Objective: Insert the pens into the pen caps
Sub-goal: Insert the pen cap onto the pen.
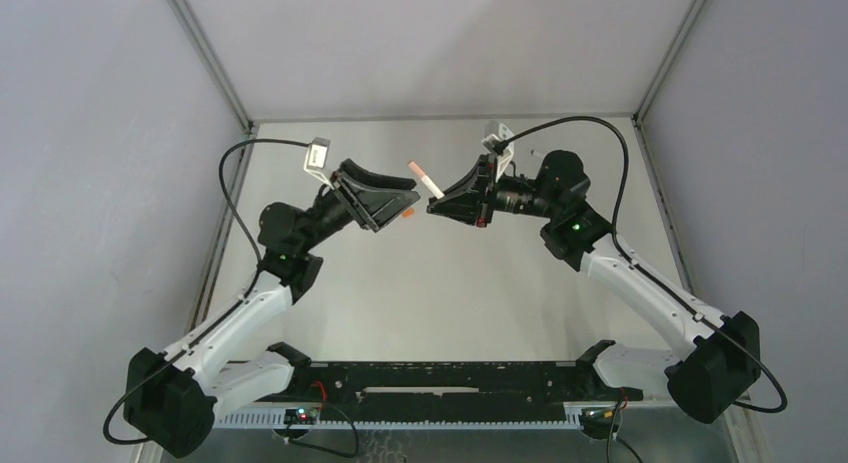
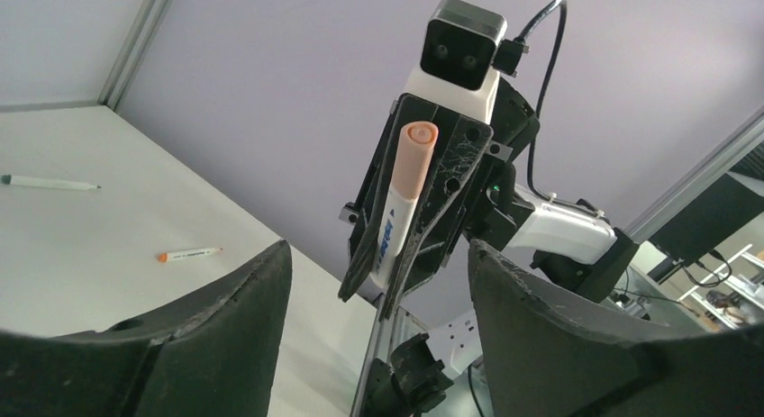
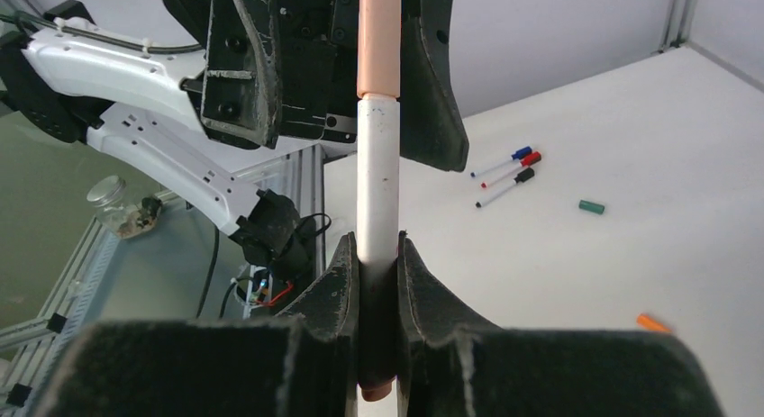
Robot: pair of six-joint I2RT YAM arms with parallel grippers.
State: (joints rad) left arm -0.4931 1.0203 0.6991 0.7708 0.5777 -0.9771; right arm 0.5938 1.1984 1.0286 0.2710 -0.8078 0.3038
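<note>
Right hand [image 1: 436,205] hangs above the desk [image 1: 450,303], pinching the white barrel of a pen [image 3: 377,174] near its tail end. Left hand [image 1: 402,205] faces it from just beside, fingers spread wide with nothing between them.

Watch the pen's long axis. It runs straight out of the right hand toward the left hand. From the left wrist view, its capped end points into the gap between the spread fingers, tilted a little off their centre line. Neither finger touches it.

The pink cap [image 3: 378,39] appears to sit flush on the barrel with no gap showing, so you can probably count this pen as done. If so, the right hand has to put it down while the left hand is free to reach.

Three capped pens [image 3: 506,174], blue, red and black, lie close together on the desk. An orange pen [image 2: 187,254] and a green pen [image 2: 50,183] lie flat and bare-tipped, apart from each other.

Their likely partners, a green cap [image 3: 591,206] and an orange cap [image 3: 652,323], lie loose and well apart. These are too small in the top view to tell which arm is nearer to them, so check before you commit a hand.
</note>
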